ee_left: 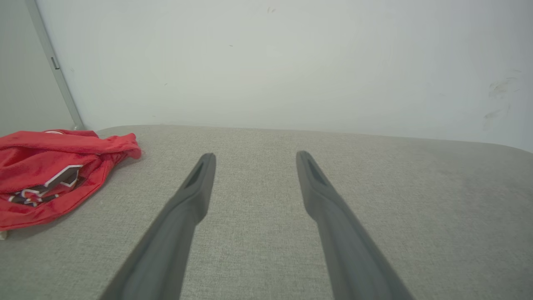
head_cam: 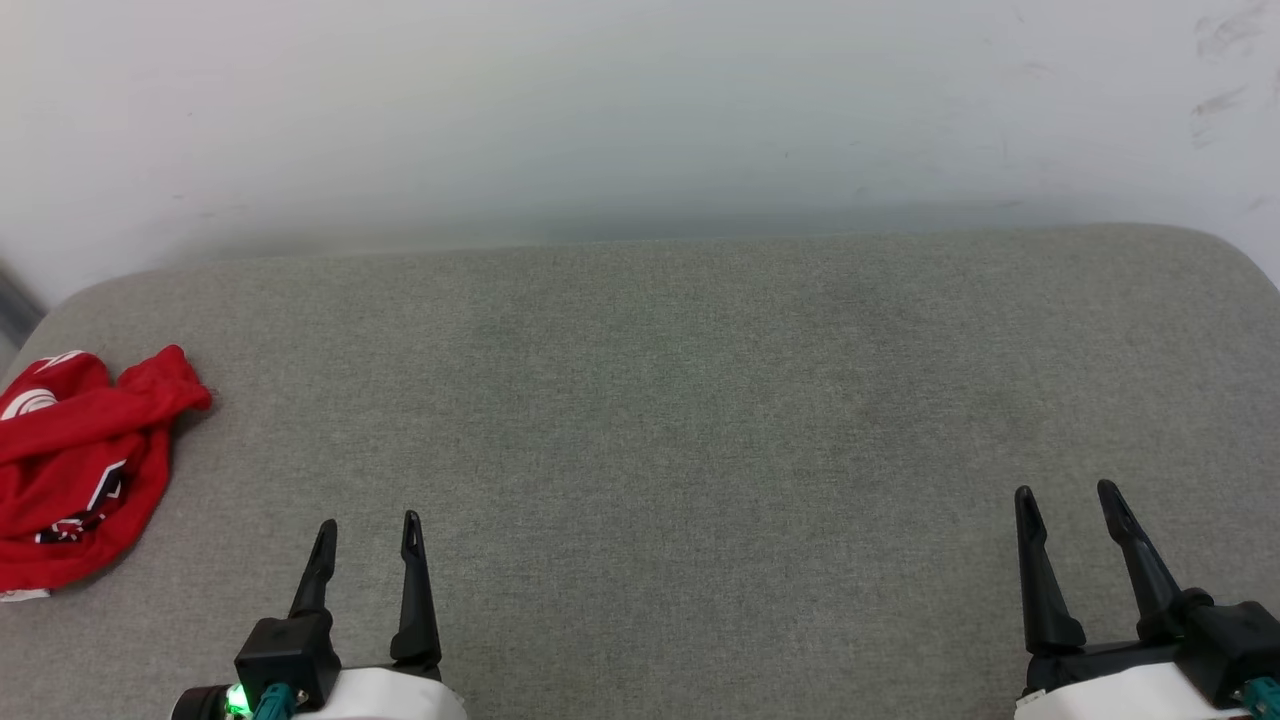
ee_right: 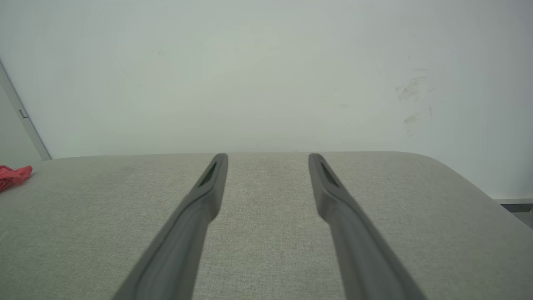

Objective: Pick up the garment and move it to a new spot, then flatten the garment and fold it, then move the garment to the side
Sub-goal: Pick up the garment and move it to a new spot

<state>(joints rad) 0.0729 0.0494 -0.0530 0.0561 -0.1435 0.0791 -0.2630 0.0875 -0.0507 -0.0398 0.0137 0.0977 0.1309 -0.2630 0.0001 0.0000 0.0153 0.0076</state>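
We face a pale wall (head_cam: pixel 640 100) w/ a few scuff marks at upper right. Below it, a grey fabric-covered surface (head_cam: pixel 650 420) w/ rounded corners spans the head view. The garment (head_cam: pixel 75 460), red w/ white trim and bits of black-white lettering, lies crumpled at the surface's far left edge, well apart from both grippers. Our left gripper (head_cam: pixel 369 522) sits at lower left, jaws wide and empty. Our right gripper (head_cam: pixel 1066 490) sits at lower right, likewise wide and empty, over bare fabric.
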